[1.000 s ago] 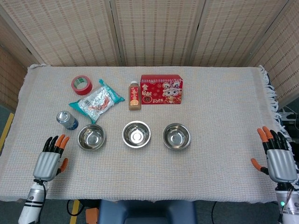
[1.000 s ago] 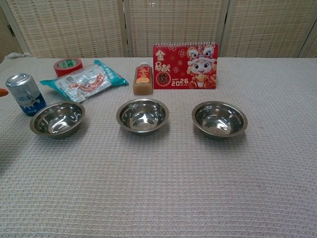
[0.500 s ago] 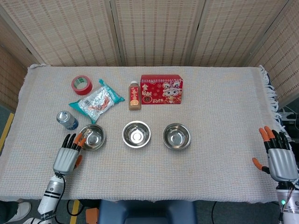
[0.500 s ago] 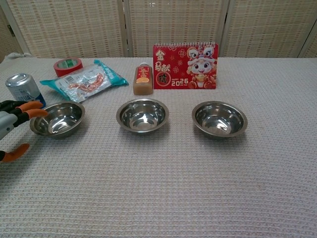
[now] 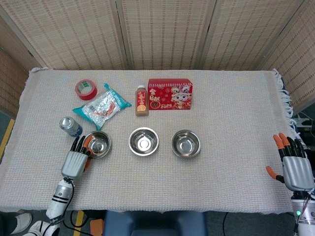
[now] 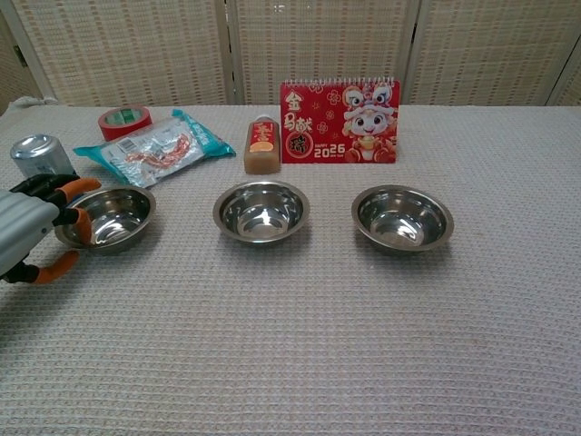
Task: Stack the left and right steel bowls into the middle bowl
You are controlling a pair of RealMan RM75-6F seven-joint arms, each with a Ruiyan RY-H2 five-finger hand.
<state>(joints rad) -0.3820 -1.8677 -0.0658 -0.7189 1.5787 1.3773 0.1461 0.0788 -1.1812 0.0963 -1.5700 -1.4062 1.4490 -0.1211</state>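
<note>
Three steel bowls stand in a row on the cloth: the left bowl [image 5: 98, 143] [image 6: 111, 217], the middle bowl [image 5: 143, 141] [image 6: 261, 212] and the right bowl [image 5: 186, 143] [image 6: 402, 218]. My left hand [image 5: 76, 161] [image 6: 32, 226] is at the left bowl's near-left rim, fingers half closed, fingertips [image 6: 80, 186] over the rim and thumb below it; I cannot tell whether it touches the bowl. My right hand [image 5: 295, 167] hovers open at the table's far right edge, well away from the bowls, and shows only in the head view.
Behind the bowls lie a blue can [image 5: 70, 126] [image 6: 38, 157], a red tape roll [image 5: 85, 89], a foil snack packet [image 5: 101, 105], a small bottle [image 5: 141, 100] and a red 2026 calendar [image 5: 170, 94]. The can stands just behind my left hand.
My left hand has moved right and forward from the table's near-left corner up to the left bowl's rim. The right hand has barely shifted.
</note>
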